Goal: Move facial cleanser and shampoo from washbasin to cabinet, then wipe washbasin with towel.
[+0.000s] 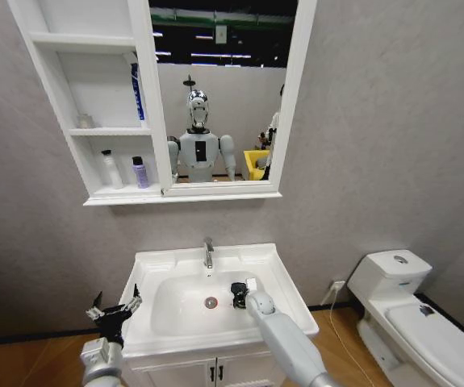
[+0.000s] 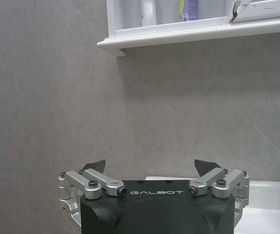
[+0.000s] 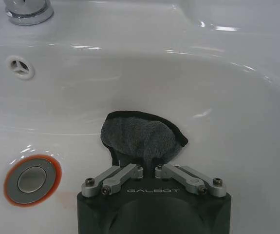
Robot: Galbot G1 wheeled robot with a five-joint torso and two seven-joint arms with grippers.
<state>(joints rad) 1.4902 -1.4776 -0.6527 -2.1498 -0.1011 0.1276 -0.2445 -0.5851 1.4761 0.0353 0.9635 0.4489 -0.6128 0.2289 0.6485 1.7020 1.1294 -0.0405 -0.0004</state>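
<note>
My right gripper (image 1: 240, 294) is down in the bowl of the white washbasin (image 1: 159, 266), shut on the dark grey towel (image 3: 142, 136), right of the drain (image 3: 31, 179). Off the washbasin's left edge, my left gripper (image 1: 114, 310) hangs open with nothing in it; in its wrist view the left gripper (image 2: 149, 168) faces the grey wall. On the cabinet (image 1: 94, 197), the lowest shelf holds a white bottle (image 1: 112, 169) and a purple bottle (image 1: 140, 172); I cannot tell which is cleanser or shampoo.
A chrome tap (image 1: 208, 253) stands at the back of the washbasin. A blue tube (image 1: 137, 93) leans on the cabinet's middle shelf beside the mirror (image 1: 223, 97). A white toilet (image 1: 409, 310) stands to the right, with wooden floor between.
</note>
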